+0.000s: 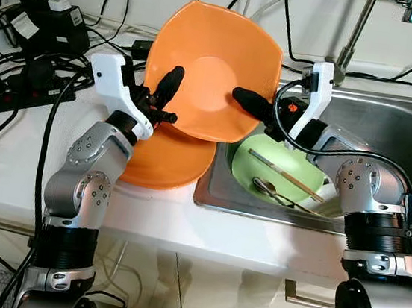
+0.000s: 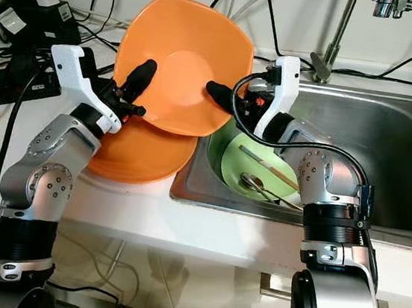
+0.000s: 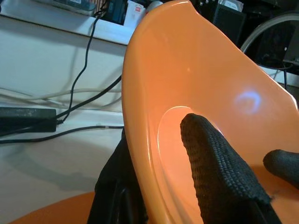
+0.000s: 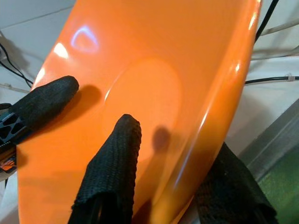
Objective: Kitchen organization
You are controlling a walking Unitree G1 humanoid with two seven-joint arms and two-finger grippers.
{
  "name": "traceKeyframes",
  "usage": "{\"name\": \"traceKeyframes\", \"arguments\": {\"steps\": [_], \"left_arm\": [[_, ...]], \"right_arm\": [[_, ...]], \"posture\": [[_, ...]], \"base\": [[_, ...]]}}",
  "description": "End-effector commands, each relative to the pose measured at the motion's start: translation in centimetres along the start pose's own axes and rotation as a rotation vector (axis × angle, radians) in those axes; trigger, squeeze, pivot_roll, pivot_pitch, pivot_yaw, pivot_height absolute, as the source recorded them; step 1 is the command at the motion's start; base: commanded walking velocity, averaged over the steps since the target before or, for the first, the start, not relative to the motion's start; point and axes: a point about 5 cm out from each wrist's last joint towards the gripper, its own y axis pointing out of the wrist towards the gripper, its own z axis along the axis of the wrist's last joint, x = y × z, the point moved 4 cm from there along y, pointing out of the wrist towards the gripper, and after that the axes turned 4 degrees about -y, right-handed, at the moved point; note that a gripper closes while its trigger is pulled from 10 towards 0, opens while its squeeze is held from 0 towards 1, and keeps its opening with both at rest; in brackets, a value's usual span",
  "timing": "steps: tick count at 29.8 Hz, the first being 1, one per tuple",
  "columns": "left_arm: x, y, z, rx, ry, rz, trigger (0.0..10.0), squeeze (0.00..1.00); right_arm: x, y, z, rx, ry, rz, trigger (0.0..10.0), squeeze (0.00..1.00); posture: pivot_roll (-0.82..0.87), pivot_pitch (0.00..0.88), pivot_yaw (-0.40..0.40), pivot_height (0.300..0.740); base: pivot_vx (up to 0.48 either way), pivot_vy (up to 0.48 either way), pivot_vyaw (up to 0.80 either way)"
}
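Note:
An orange plate (image 1: 211, 79) is held up on edge, tilted, above the counter just left of the sink. My left gripper (image 1: 165, 89) is shut on its left rim, one black finger (image 3: 215, 163) lying on the inner face and the other behind. On the right rim my right gripper (image 1: 253, 103) is shut the same way, with one finger (image 4: 117, 163) on the plate's face. A second orange plate (image 1: 164, 160) lies flat on the counter under the held one.
The steel sink (image 1: 390, 124) holds a green bowl (image 1: 279, 167) with chopsticks and a spoon. A faucet (image 1: 356, 30) rises behind it. A power strip (image 1: 18, 93), adapters and several black cables crowd the counter's back left. White counter edge runs in front.

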Motion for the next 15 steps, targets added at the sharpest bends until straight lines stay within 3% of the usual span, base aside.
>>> {"name": "traceKeyframes", "arguments": {"steps": [1, 8, 10, 12, 13, 14, 15], "left_arm": [[0.2, -0.1, 1.4, 0.062, 0.025, -0.018, 0.0, 0.00], [0.3, -0.1, 1.3, 0.059, 0.035, -0.012, 0.0, 0.00], [0.2, -0.2, 1.2, 0.058, 0.033, -0.006, 0.6, 0.00], [0.1, -0.2, 1.1, 0.051, 0.034, 0.000, 2.8, 0.00], [0.1, -0.2, 1.1, 0.051, 0.034, 0.000, 2.8, 0.00], [0.2, -0.1, 1.1, 0.050, 0.036, 0.002, 6.3, 0.00], [0.4, 0.0, 1.1, 0.049, 0.040, -0.003, 9.1, 0.00]], "right_arm": [[0.2, 0.1, -0.1, -0.014, 0.006, -0.015, 0.0, 0.00], [0.2, 0.2, -0.5, -0.028, 0.005, -0.015, 0.0, 0.00], [0.2, 0.2, -0.7, -0.033, -0.002, -0.019, 0.0, 0.00], [0.3, 0.3, -0.8, -0.036, -0.006, -0.024, 0.0, 0.00], [0.3, 0.3, -0.8, -0.036, -0.006, -0.024, 0.0, 0.00], [0.3, 0.3, -1.0, -0.043, -0.013, -0.029, 0.0, 0.00], [0.4, 0.3, -1.2, -0.052, -0.021, -0.033, 0.0, 0.00]], "posture": [[0.00, 0.009, 0.104, 0.740], [0.00, 0.009, 0.097, 0.740], [0.00, 0.009, 0.097, 0.740], [0.00, 0.008, 0.096, 0.740], [0.00, 0.008, 0.096, 0.740], [0.00, 0.008, 0.095, 0.740], [0.00, 0.007, 0.093, 0.740]], "base": [[0.000, 0.000, 0.00], [0.000, 0.000, 0.00], [0.000, 0.000, 0.00], [0.000, 0.000, 0.00], [0.000, 0.000, 0.00], [0.000, 0.000, 0.00], [0.000, 0.000, 0.00]]}}
